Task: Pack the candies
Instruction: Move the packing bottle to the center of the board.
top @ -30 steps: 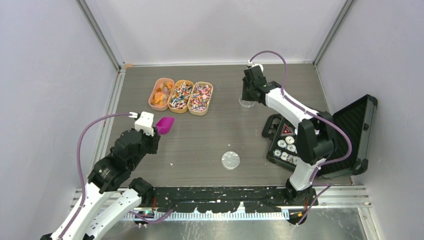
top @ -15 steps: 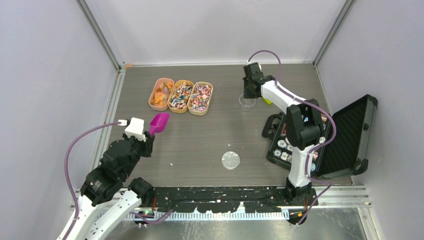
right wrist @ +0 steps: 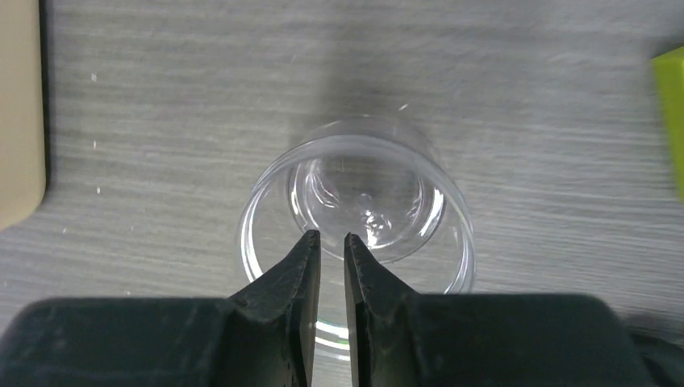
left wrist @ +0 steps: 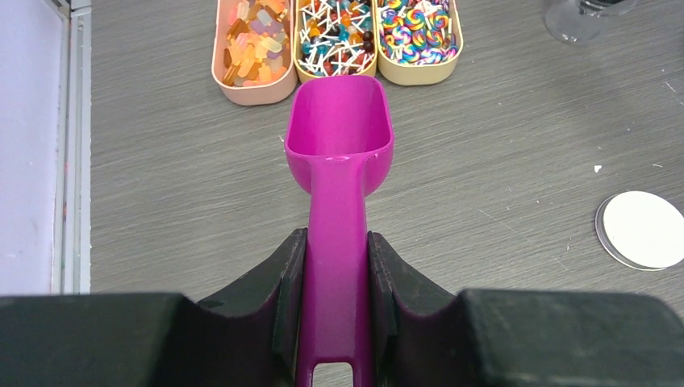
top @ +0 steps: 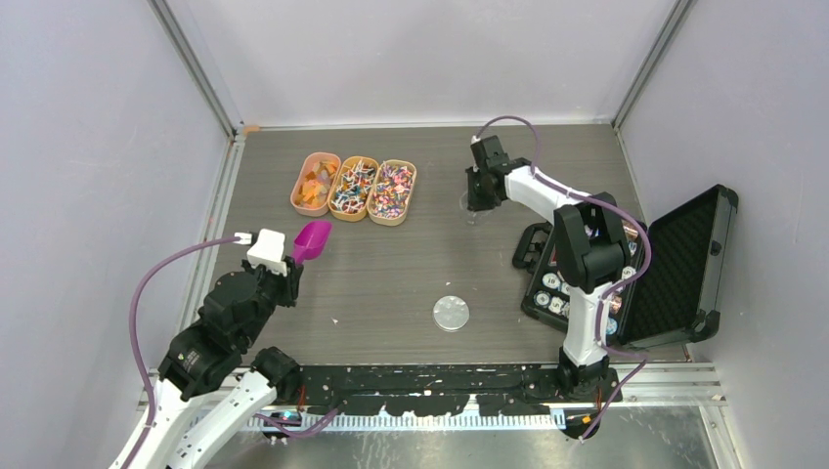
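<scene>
The candies fill three oval tan trays: orange ones (top: 315, 183) on the left, mixed ones in the middle tray (top: 353, 188) and in the right tray (top: 391, 191). The left wrist view shows them as the orange candies (left wrist: 252, 48), the middle lot (left wrist: 337, 36) and the swirled lot (left wrist: 418, 36). My left gripper (left wrist: 337, 238) is shut on the handle of a magenta scoop (left wrist: 339, 133), whose empty bowl points at the trays. My right gripper (right wrist: 331, 238) is shut on the near wall of an empty clear jar (right wrist: 363, 193) standing right of the trays.
A round clear lid (top: 451, 313) lies flat at the table's near middle. An open black case (top: 675, 264) holding poker chips (top: 562, 283) sits at the right. A yellow-green brick (right wrist: 671, 105) lies just right of the jar.
The right gripper has shifted a little left and its fingers have narrowed onto the jar's wall. The left arm drew back toward the near left with the scoop, then held still.
</scene>
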Controlling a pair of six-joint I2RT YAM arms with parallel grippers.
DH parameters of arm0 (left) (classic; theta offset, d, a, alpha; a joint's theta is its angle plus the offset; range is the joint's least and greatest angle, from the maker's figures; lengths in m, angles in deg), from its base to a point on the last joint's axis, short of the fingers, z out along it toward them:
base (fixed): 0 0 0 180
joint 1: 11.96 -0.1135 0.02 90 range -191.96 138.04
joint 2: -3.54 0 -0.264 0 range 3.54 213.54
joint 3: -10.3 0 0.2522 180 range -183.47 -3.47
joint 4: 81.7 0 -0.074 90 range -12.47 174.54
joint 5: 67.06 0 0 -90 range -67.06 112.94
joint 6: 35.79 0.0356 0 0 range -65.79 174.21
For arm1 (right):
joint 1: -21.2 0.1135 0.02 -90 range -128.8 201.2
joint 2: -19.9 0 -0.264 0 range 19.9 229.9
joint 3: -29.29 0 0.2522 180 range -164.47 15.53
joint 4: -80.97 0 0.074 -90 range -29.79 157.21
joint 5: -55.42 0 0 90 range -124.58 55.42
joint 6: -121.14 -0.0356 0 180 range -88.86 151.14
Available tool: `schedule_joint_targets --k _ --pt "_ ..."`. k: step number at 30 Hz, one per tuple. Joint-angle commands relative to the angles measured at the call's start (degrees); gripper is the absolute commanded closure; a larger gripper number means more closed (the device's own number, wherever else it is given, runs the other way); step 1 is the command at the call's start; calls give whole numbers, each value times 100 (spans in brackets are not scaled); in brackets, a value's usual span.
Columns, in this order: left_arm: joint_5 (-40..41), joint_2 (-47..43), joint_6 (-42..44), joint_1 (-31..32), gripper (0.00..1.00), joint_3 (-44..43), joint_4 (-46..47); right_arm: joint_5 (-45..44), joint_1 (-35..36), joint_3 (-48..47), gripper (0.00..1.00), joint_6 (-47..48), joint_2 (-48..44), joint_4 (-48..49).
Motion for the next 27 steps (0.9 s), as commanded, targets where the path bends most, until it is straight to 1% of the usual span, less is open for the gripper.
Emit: schedule_joint_targets --k 1,4,7,13,20,27 --pt "130 -43 64 -4 100 -25 261 592 191 307 78 -234 -483 272" --pt "143 -39 62 -3 100 -18 251 765 363 647 78 -391 -680 514" --pt "152 -20 52 -3 100 -26 252 930 598 791 78 -536 -765 639" --pt "175 26 37 -3 100 -50 212 1131 1312 973 78 -976 -831 1097" --pt "193 48 37 -4 100 -36 222 1008 1929 725 78 -1284 -539 1348" --pt "203 115 37 -3 100 -53 214 965 2292 471 78 -1402 -432 1303"
